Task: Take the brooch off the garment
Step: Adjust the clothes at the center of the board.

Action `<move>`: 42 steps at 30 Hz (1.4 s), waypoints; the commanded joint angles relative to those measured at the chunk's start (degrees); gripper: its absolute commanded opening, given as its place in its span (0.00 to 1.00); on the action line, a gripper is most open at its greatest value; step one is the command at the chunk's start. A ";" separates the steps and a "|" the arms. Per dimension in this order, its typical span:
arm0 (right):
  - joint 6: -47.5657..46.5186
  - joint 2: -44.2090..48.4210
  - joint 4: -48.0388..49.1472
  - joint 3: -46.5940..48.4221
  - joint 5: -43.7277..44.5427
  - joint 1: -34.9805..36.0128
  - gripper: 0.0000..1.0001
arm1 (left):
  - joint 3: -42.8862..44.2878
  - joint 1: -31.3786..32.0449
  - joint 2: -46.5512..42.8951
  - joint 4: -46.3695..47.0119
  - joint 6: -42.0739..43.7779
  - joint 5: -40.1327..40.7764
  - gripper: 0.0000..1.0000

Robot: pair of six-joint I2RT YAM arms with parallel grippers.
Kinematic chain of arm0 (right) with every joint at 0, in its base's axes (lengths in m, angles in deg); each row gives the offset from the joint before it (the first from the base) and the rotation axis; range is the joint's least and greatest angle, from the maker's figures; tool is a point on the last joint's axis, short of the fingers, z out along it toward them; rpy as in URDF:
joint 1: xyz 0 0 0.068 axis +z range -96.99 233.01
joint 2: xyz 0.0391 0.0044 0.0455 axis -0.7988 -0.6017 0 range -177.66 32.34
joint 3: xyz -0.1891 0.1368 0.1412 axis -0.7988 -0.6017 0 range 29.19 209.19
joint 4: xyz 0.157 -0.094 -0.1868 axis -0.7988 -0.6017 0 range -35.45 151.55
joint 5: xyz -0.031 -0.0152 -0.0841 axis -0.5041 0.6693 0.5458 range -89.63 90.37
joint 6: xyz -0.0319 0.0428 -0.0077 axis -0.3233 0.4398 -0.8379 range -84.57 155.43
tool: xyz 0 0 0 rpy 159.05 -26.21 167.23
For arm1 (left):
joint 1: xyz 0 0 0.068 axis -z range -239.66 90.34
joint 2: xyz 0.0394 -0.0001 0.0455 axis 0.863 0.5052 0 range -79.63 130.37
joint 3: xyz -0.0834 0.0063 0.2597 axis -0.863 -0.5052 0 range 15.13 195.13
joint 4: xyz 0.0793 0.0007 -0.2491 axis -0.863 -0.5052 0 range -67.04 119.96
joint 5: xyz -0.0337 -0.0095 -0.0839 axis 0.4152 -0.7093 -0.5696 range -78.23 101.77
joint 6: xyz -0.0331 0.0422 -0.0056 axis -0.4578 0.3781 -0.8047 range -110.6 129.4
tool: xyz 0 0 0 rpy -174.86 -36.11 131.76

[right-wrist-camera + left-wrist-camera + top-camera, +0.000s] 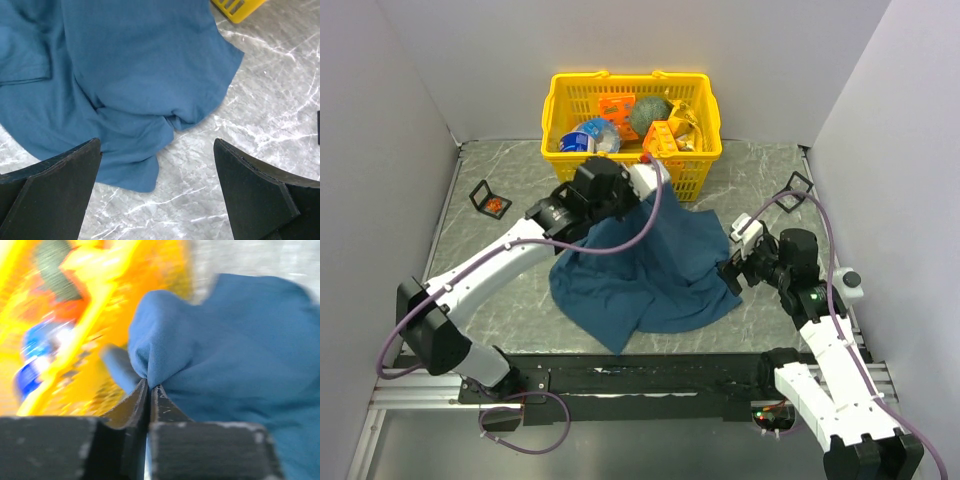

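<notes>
Top external view, far edge of the grey marbled surface (500,290): yellow basket (556,110) holding orange boxes (617,105), a blue-and-white packet (582,140) and a round grey-green lump (648,115). Just in front of the basket, a blue garment (660,270) in a crumpled heap at mid-surface, its far corner raised toward the basket's near wall. Left arm (510,255) stretched diagonally over the cloth's far-left part and hiding it. Purple cable (645,225) looped from that arm across the blue fabric. Small black diamond-shaped frame (798,190) near the right wall, clear of the cloth.

Left wrist view, blurred: left fingers (130,405) pressed together on a bunched fold of the garment, no gap showing between them, basket mesh close on the left.

Right wrist view: right fingers (50,195) spread wide, holding nothing, poised above the garment's rumpled right hem and bare marble, not touching either.

Brooch (497,206): tiny orange-red speck at the far left of the surface, within or against a second black frame, cannot tell which. Too small for shape or detail. Out of sight in both wrist views.
</notes>
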 commanded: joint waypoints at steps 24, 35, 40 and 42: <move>1.80 -0.21 1.11 4.44 -4.26 0.01 1.00 | -10.50 1.93 6.27 -1.57 6.22 -19.28 0.81; 2.33 5.41 2.43 1.45 -4.26 -5.17 1.00 | -1.98 4.31 21.48 -2.00 4.73 -16.22 0.61; 2.24 5.68 1.72 1.54 -6.37 -6.14 1.00 | -3.72 4.22 22.63 -0.08 3.41 -11.82 0.15; 1.98 5.42 1.72 1.54 -6.81 -6.14 1.00 | -5.40 3.87 20.62 2.29 2.00 -10.32 0.01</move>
